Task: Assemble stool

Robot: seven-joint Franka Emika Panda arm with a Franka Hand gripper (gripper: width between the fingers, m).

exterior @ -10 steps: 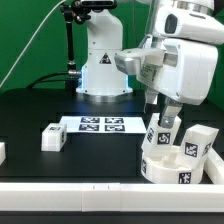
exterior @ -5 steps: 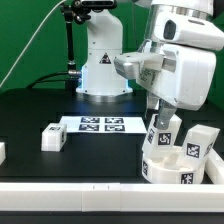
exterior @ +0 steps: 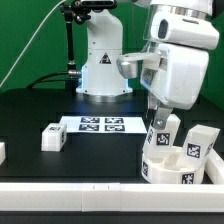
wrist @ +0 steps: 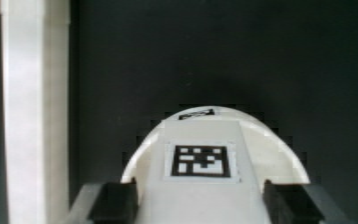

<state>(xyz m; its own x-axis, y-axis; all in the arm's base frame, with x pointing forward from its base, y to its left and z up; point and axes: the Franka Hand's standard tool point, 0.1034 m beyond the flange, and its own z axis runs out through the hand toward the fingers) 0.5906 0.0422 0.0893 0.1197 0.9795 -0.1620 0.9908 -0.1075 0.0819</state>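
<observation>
The round white seat (exterior: 170, 170) lies at the exterior view's right, near the table's front edge. My gripper (exterior: 160, 118) comes down from above and is shut on a white tagged leg (exterior: 162, 138), which stands slightly tilted with its lower end at the seat. A second leg (exterior: 198, 143) stands on the seat just to the right. A third leg (exterior: 52, 137) lies on the black table at the left. In the wrist view the held leg (wrist: 208, 160) fills the space between the dark fingers (wrist: 115, 202) of the gripper (wrist: 208, 208).
The marker board (exterior: 100, 124) lies flat at mid-table in front of the robot base (exterior: 105, 70). A small white piece (exterior: 2, 151) shows at the left edge. A white rail (exterior: 70, 190) borders the table's front; a white strip (wrist: 34, 100) runs along one side of the wrist view.
The jaws have closed onto the leg at the seat. The wrist has shifted slightly and the leg leans a little more.
</observation>
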